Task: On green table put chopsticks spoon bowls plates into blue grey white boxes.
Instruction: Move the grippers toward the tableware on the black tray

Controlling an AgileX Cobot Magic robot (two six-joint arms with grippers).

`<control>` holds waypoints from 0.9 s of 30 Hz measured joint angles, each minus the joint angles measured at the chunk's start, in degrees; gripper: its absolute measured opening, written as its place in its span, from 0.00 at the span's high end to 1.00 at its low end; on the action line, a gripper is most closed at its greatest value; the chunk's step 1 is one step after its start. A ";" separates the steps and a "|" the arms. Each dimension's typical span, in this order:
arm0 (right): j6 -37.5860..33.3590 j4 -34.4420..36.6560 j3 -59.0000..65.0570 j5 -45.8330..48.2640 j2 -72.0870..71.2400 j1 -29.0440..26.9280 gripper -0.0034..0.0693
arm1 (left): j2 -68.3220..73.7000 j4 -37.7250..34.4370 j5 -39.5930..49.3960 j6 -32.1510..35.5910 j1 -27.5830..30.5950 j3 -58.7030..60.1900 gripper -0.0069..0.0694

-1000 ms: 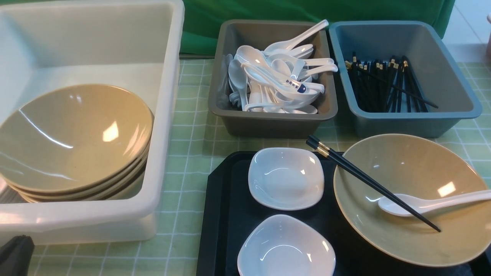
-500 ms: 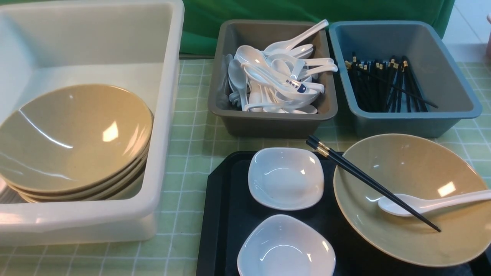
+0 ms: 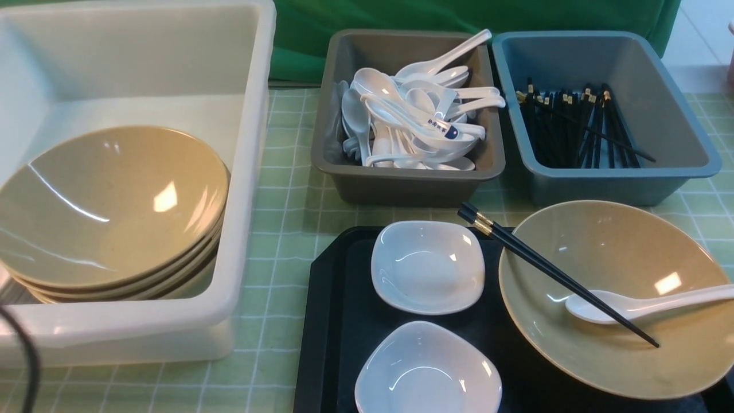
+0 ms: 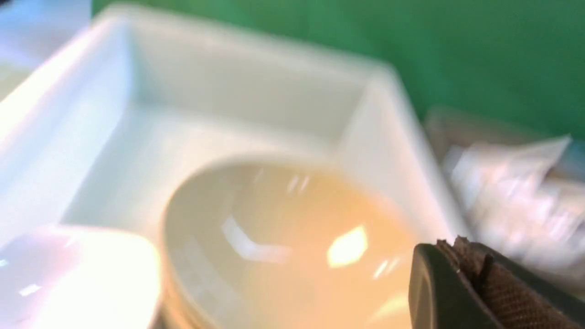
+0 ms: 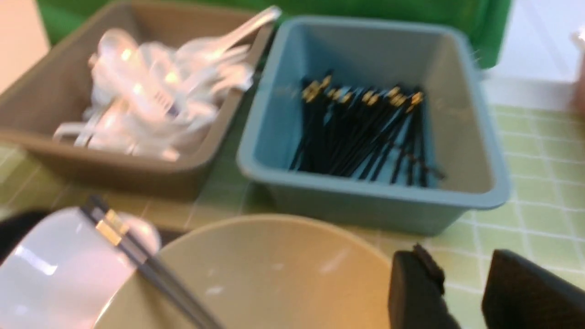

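Observation:
On the black tray stand two white plates and an olive-beige bowl. A pair of chopsticks and a white spoon lie in that bowl. Several more bowls are stacked in the white box. My left gripper is shut and empty, hanging by the stacked bowls in a blurred view. My right gripper is open and empty, over the green table beside the bowl, just short of the blue box. Neither gripper shows in the front view.
The grey box holds several white spoons, one with a blue mark. The blue box holds several black chopsticks. A black cable curves in at the front left edge. A green cloth hangs behind the boxes.
A black part of the left arm that showed at the front view's lower left corner has gone from there; a thin black cable now shows at that edge. The dishes have not moved.

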 joint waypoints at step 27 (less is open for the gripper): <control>-64.68 43.94 -26.95 25.09 43.68 4.17 0.63 | 16.25 -61.85 6.13 65.56 -11.62 -2.89 0.91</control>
